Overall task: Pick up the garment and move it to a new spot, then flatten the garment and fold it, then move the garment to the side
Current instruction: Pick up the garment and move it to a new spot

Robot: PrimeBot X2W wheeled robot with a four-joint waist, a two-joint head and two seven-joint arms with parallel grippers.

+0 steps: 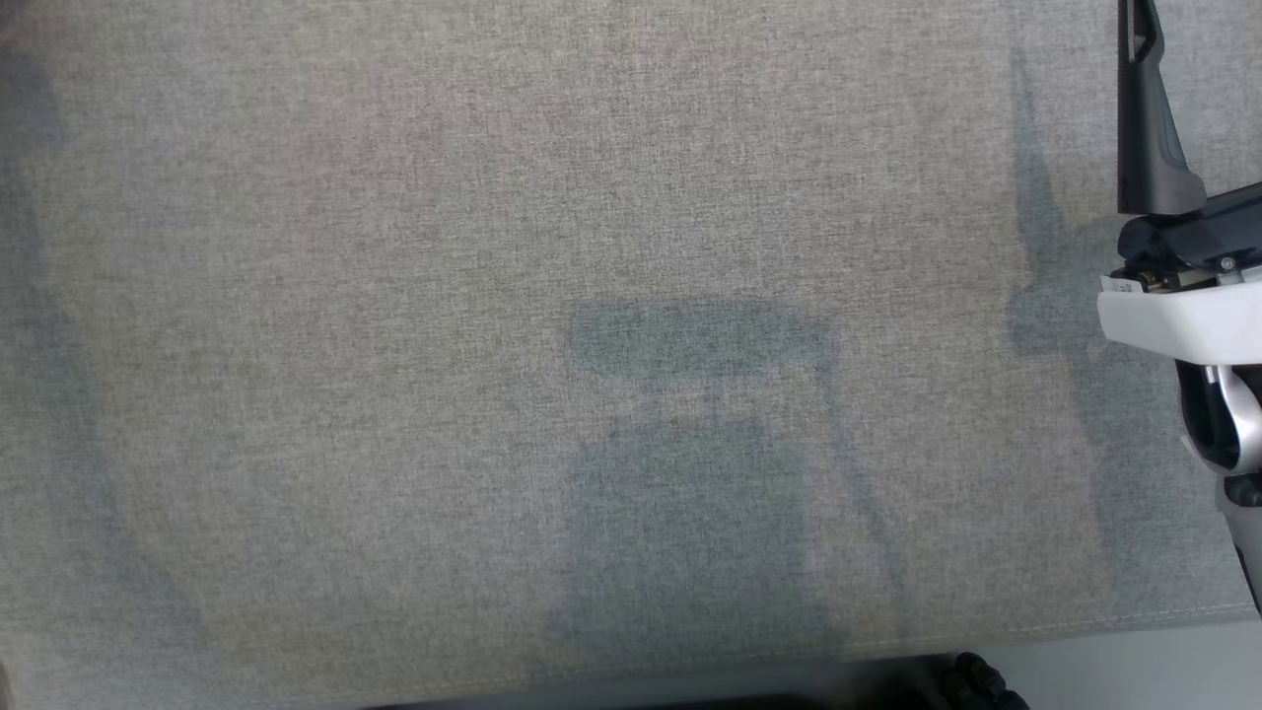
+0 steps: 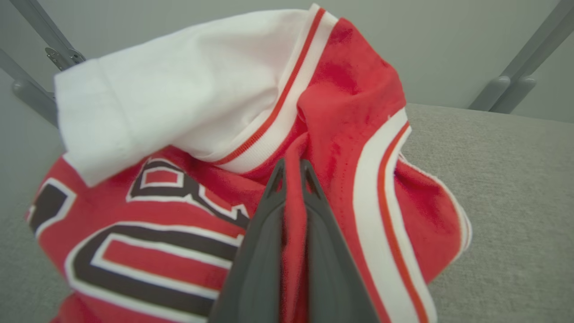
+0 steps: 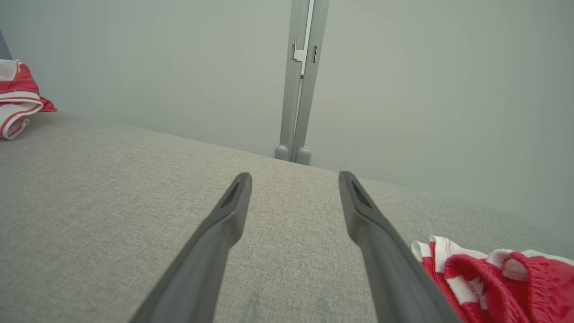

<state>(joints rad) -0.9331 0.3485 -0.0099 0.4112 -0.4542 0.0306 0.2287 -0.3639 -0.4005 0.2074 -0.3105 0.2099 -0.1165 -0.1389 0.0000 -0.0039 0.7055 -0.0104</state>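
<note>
Even diffuse light, faint soft shadows on the grey cloth surface (image 1: 394,296), blurred close foreground.

The jersey (image 2: 341,89) is red with a white sleeve, white-and-red striped trim and black numerals outlined in white. The tabletop (image 1: 394,296) is a heathered grey weave. The left gripper (image 2: 293,166) and right gripper (image 3: 294,176) are dark grey.

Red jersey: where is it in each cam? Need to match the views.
Left wrist view: garment at centre, a red fold pinched in the shut left gripper.
Right wrist view: red-and-white cloth at the upper left edge and at lower right, beside the open right gripper; cannot tell which is the gripped one.
Head view: grey fabric surface, right gripper at the right edge.
Shared landmark: the grey fabric surface.
</note>
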